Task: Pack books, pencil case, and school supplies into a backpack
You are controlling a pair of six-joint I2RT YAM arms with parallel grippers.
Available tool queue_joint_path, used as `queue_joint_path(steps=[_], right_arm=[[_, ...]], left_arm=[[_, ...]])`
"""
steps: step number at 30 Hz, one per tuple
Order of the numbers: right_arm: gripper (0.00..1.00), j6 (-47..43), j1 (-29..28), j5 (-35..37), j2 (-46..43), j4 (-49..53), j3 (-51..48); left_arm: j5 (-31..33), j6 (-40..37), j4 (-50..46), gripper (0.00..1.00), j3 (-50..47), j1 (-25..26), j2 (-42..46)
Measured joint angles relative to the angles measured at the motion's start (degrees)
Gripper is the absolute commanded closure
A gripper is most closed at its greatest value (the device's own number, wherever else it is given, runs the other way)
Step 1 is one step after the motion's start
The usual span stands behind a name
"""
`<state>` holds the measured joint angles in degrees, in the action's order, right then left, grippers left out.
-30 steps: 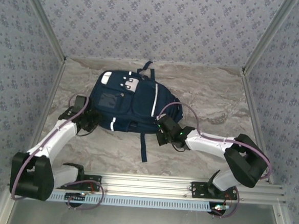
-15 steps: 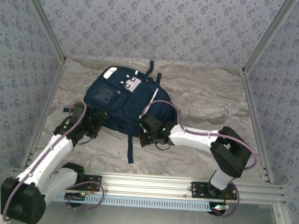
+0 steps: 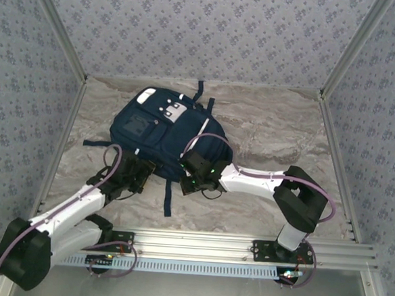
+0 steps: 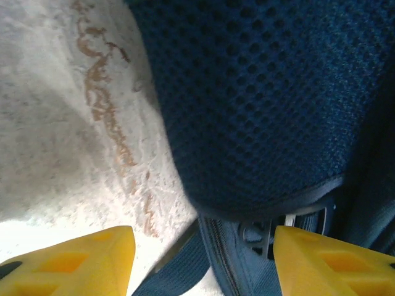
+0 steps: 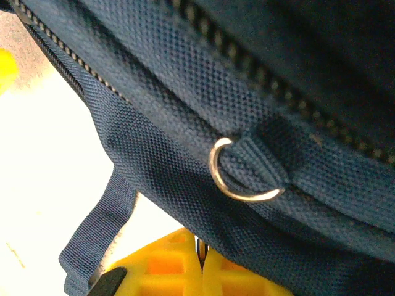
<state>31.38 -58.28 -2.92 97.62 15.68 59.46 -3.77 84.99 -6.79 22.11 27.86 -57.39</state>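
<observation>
The navy backpack (image 3: 161,132) lies on the marble table, tilted, with its white patches toward the far left. My right gripper (image 3: 190,176) is at the pack's near right edge. In the right wrist view its yellow fingers (image 5: 179,262) are pressed together, and the backpack's fabric (image 5: 185,166) with a metal D-ring (image 5: 244,179) runs over their tips. My left gripper (image 3: 141,174) sits at the pack's near left edge. It stands open (image 4: 203,250), with a strap and zipper (image 4: 219,256) between the jaws, untouched, below the mesh padding (image 4: 265,92). The books, pencil case and school supplies are hidden.
A loose strap (image 3: 167,197) trails toward the near rail (image 3: 245,245), and another (image 3: 96,143) points left. Patterned walls close in the table (image 3: 280,133) on three sides. Bare marble lies to the pack's right.
The backpack has slid left and turned along with my right gripper. My left gripper has opened and moved right and nearer, to the pack's near edge.
</observation>
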Motion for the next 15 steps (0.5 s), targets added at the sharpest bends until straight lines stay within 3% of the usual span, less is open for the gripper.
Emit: queue_joint_path(steps=[7, 13, 15], right_arm=[[1.00, 1.22, 0.00, -1.79, 0.31, -0.94, 0.00], [1.00, 1.46, 0.00, -2.32, 0.42, -1.05, 0.00], [1.00, 1.44, 0.02, -2.25, 0.42, -0.87, 0.00]], left_arm=[[1.64, -1.07, 5.73, 0.64, 0.28, 0.44, -6.23], [3.21, -5.27, 3.98, 0.80, 3.52, 0.24, -7.45], [3.45, -6.32, 3.56, 0.81, 3.63, -0.17, -7.45]])
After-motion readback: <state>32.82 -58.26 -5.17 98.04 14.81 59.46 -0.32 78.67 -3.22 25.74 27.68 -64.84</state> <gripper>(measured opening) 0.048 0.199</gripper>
